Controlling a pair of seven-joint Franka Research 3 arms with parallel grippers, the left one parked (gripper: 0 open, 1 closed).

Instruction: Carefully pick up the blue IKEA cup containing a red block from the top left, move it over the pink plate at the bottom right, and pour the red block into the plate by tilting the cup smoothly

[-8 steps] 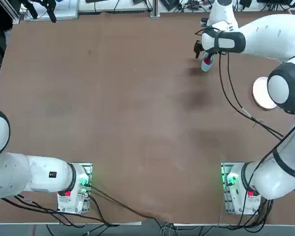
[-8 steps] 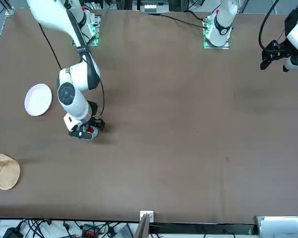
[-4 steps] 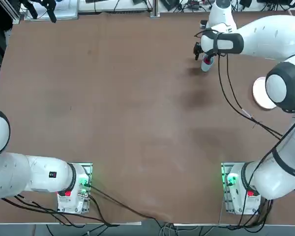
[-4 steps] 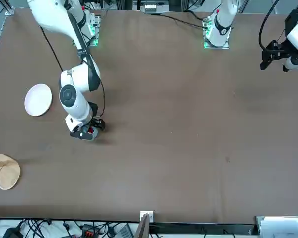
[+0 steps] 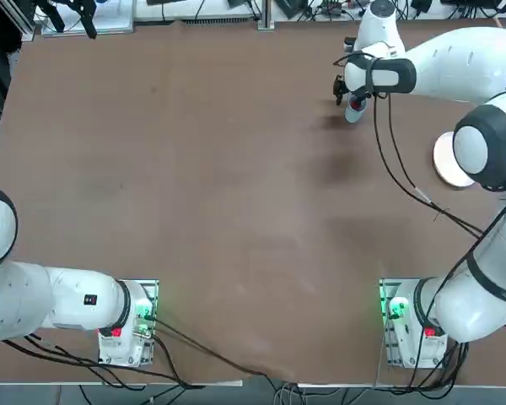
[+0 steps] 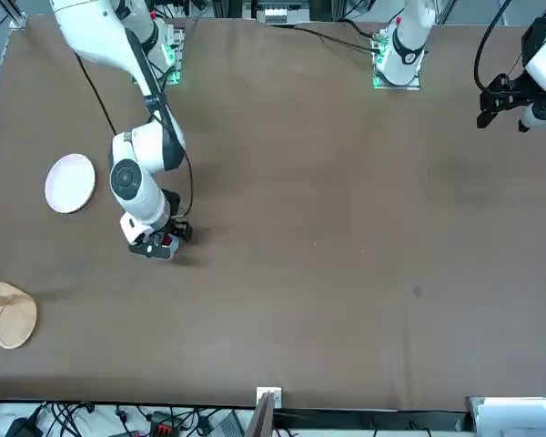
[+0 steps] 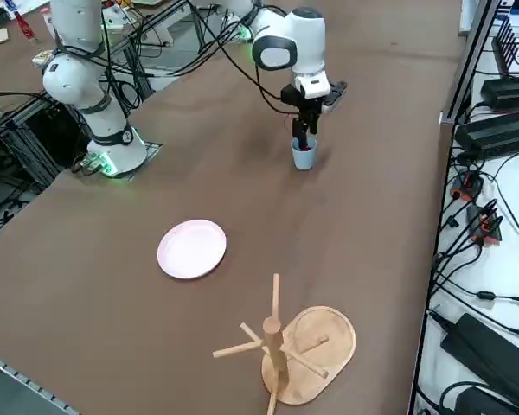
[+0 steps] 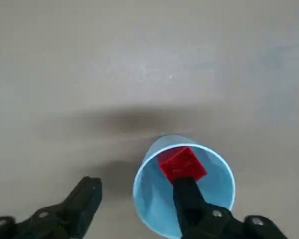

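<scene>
Wrist view: cup (image 8: pixel 159 219) rim between claw (image 8: pixel 139 199) fingers

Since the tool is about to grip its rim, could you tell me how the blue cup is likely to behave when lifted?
The blue cup looks thin-walled and light, so it may flex slightly. One finger of the right tool sits inside, one outside: it could tilt. The red block lies loose and may slide.

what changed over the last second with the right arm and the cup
The right gripper has sunk a little lower onto the blue IKEA cup, one finger now inside the rim and one outside. Nothing is gripped yet: the jaws are not closed on the wall. The cup stays upright in the same spot with the red block inside; the pink plate has not moved.
</scene>
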